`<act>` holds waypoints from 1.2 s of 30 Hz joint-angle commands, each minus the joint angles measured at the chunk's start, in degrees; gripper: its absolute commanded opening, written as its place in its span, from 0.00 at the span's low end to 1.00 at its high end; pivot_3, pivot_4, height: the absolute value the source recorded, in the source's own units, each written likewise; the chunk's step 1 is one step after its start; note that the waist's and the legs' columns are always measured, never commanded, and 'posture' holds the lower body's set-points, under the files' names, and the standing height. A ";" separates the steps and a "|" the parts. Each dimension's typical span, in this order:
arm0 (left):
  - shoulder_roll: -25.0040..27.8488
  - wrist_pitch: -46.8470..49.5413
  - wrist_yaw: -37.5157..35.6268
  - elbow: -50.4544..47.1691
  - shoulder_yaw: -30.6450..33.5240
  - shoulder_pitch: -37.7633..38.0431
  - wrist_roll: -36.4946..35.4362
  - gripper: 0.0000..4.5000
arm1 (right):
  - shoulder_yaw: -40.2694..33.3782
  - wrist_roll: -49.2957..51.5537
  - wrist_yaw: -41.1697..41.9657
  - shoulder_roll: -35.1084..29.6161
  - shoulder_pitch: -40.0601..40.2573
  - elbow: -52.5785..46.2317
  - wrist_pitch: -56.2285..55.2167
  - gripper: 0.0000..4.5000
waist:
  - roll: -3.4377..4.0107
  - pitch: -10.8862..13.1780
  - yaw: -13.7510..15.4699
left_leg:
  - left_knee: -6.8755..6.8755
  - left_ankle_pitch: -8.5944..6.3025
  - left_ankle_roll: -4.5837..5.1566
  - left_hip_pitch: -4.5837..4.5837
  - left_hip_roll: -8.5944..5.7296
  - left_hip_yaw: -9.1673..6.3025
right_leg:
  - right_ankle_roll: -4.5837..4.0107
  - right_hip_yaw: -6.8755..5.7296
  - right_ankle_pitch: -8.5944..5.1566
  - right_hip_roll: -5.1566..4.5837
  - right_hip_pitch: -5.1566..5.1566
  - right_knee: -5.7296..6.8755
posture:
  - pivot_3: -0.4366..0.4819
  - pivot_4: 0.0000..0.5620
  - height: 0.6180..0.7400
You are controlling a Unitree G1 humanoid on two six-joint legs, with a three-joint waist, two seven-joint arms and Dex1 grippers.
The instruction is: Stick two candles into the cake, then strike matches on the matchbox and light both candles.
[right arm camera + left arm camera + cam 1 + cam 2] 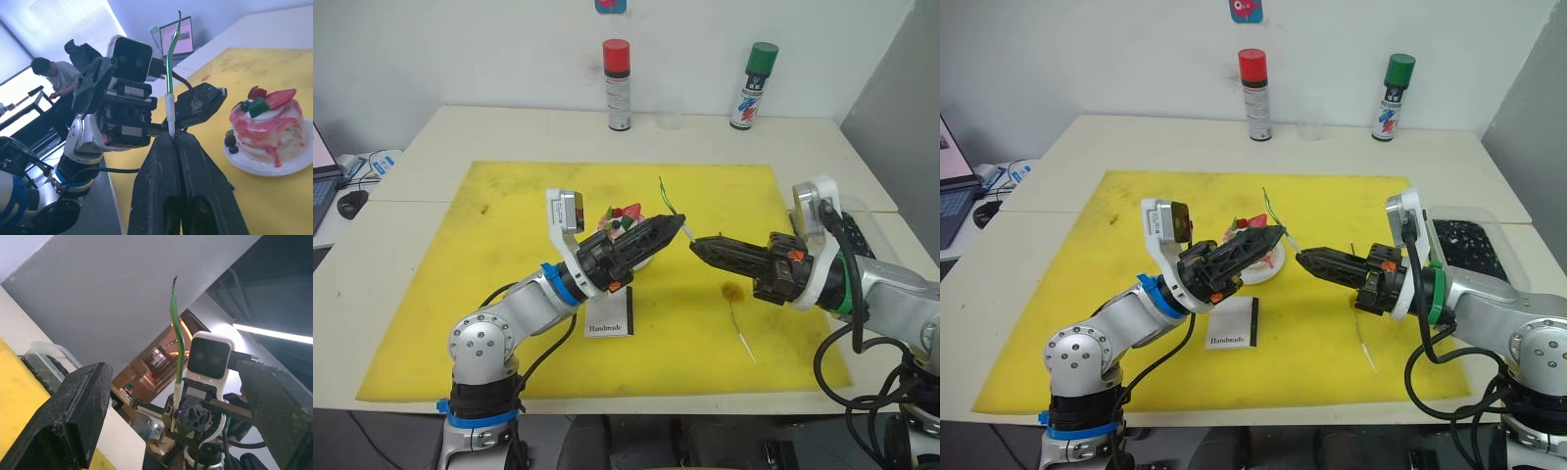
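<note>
A candle (669, 201), thin, green and wavy, stands upright above the yellow mat (509, 255), its pale lower end pinched between the pressed-together fingers of the right gripper (694, 244). Left of it, the left gripper (677, 227) points toward that candle with its two black fingers spread apart, holding nothing, well higher than the cake (625, 219) on its white plate. Below the left arm, the matchbox (610, 319) lies flat on the mat. Further right, under the right gripper, a second candle (738, 329) lies on the mat beside a brown stain. Two spray cans (618, 85) stand at the table's far edge.
</note>
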 commanded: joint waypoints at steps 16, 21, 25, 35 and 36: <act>1.14 -0.44 -1.30 1.06 -2.11 -0.80 -3.11 0.51 | 5.00 7.03 -2.72 -5.73 0.46 -1.32 -8.95 0.00 | 0.00 0.00 0.02 | -0.04 0.00 0.00 -0.01 0.01 0.00 | -0.02 0.00 -0.05 0.00 -0.03 -0.04 | 0.48 0.27 1.00; 2.02 -0.05 -2.54 1.32 -2.37 -0.78 -3.17 0.15 | 6.26 7.58 -2.88 -6.46 -0.26 -1.06 -9.79 0.00 | 0.00 0.00 0.03 | -0.06 0.00 0.00 -0.02 0.01 0.01 | -0.05 0.00 -0.07 0.00 -0.06 -0.05 | 0.48 0.27 1.00; 2.47 0.03 -3.43 1.06 -2.50 -0.54 -3.04 0.00 | 7.12 7.50 -3.17 -6.88 -0.94 -0.96 -10.13 0.00 | -0.01 0.01 0.03 | -0.08 0.00 0.00 -0.03 0.02 0.01 | -0.06 0.00 -0.08 0.00 -0.07 -0.05 | 0.48 0.27 1.00; 8.01 -1.47 -4.44 -0.89 0.85 -1.53 -0.35 0.00 | 8.18 2.47 -1.64 -8.43 -2.62 -0.88 -10.09 0.36 | -0.01 0.02 0.03 | -0.14 0.00 0.00 -0.04 0.03 0.02 | -0.10 0.00 -0.10 0.00 -0.14 -0.06 | 0.48 0.27 1.00; 9.74 -1.91 -4.57 -0.82 2.20 -2.26 0.32 0.00 | 8.47 0.77 -0.61 -8.96 -2.94 -1.20 -9.94 0.44 | -0.01 0.04 0.02 | -0.15 0.00 0.00 -0.04 0.04 0.02 | -0.10 0.00 -0.10 0.00 -0.15 -0.06 | 0.48 0.27 1.00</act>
